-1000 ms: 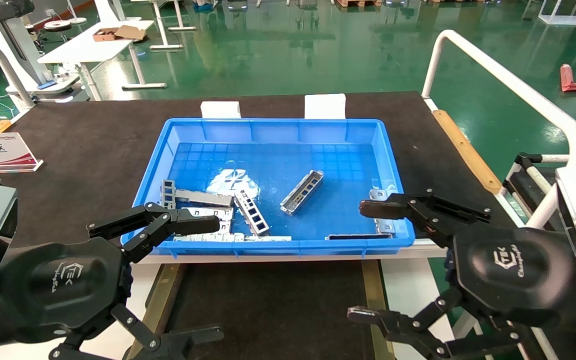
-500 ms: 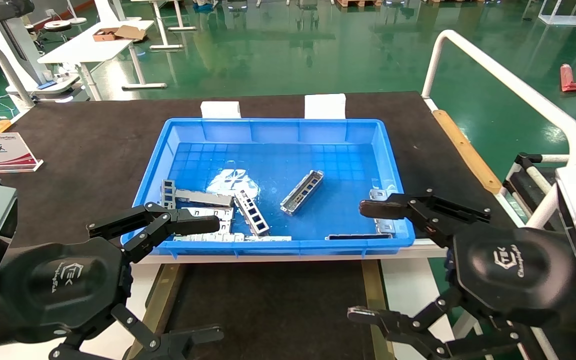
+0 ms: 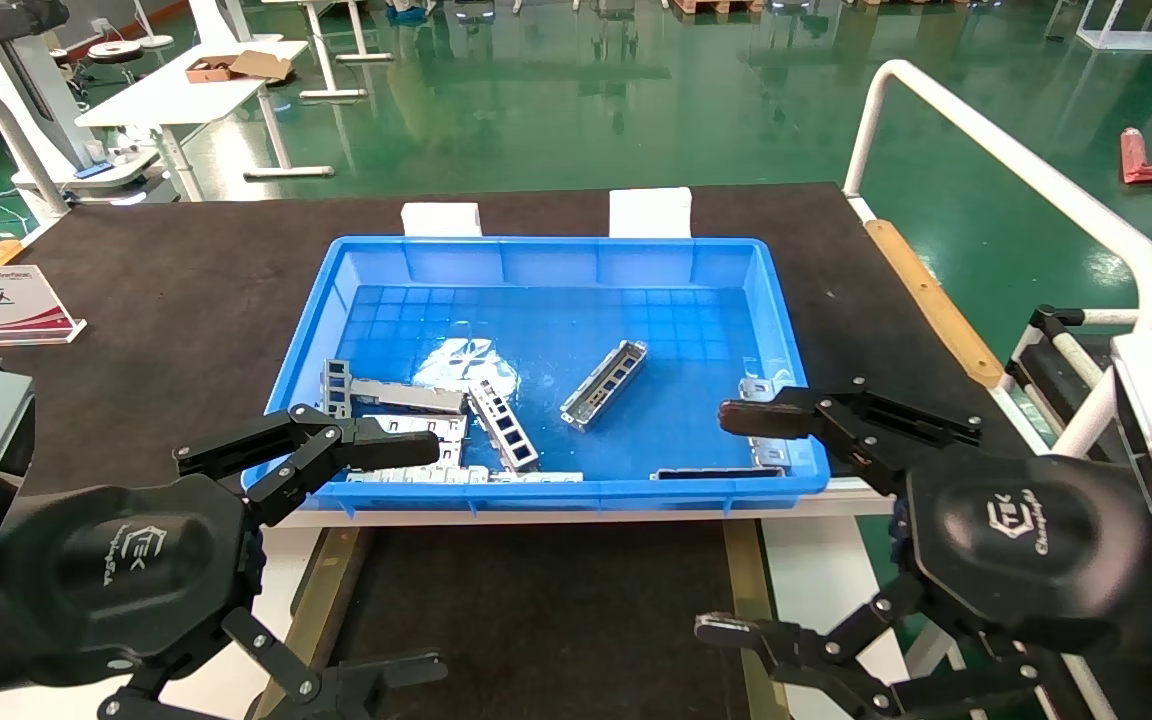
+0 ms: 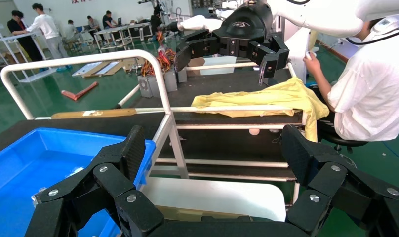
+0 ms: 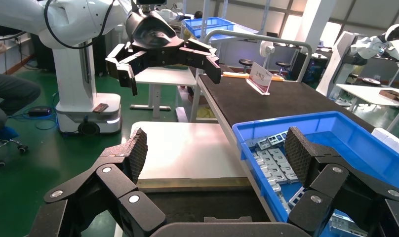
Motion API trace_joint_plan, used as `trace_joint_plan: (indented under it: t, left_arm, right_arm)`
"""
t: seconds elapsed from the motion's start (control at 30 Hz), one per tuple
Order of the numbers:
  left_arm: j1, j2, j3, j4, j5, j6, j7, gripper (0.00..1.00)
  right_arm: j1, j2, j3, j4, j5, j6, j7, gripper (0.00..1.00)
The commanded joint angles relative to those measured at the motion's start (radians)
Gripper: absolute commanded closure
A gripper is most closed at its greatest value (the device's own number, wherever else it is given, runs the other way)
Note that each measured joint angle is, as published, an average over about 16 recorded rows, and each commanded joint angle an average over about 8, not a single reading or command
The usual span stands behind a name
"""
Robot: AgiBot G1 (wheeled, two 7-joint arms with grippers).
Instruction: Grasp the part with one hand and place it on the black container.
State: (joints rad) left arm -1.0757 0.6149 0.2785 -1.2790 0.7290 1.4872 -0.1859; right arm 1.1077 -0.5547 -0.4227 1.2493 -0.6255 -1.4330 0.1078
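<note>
The part [image 3: 603,385], a narrow silver-grey channel strip with a row of rectangular cutouts, lies alone on a slant in the middle of the blue bin [image 3: 556,255]. A similar strip [image 3: 503,425] lies nearer the front wall. The black container [image 3: 536,610], matte black with a brass frame, sits in front of the bin, and its frame also shows in the right wrist view [image 5: 187,183]. My left gripper [image 3: 416,560] hangs open and empty over the container's left side. My right gripper [image 3: 726,523] hangs open and empty over its right side.
Flat slotted grey plates [image 3: 406,435] lie at the bin's front left, and also show in the right wrist view [image 5: 274,160]. A sign [image 3: 1,305] stands at the far left. A white rail [image 3: 1016,160] runs along the right. Another robot [image 5: 158,49] stands beyond.
</note>
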Motion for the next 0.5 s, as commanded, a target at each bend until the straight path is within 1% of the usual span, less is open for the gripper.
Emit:
trace_joint_plan:
  t: [0.03, 0.27, 0.5]
  left_arm:
    - [0.000, 0.000, 0.000, 0.001, -0.001, 0.000, 0.001, 0.00]
    - [0.003, 0.006, -0.003, -0.004, 0.006, -0.032, -0.001, 0.00]
    - [-0.001, 0.024, 0.014, -0.008, 0.044, -0.083, -0.025, 0.00]
  right_arm:
    - [0.000, 0.000, 0.000, 0.000, 0.000, 0.000, 0.000, 0.00]
    - [0.000, 0.000, 0.000, 0.000, 0.000, 0.000, 0.000, 0.00]
    - [0.000, 0.000, 0.000, 0.000, 0.000, 0.000, 0.000, 0.00]
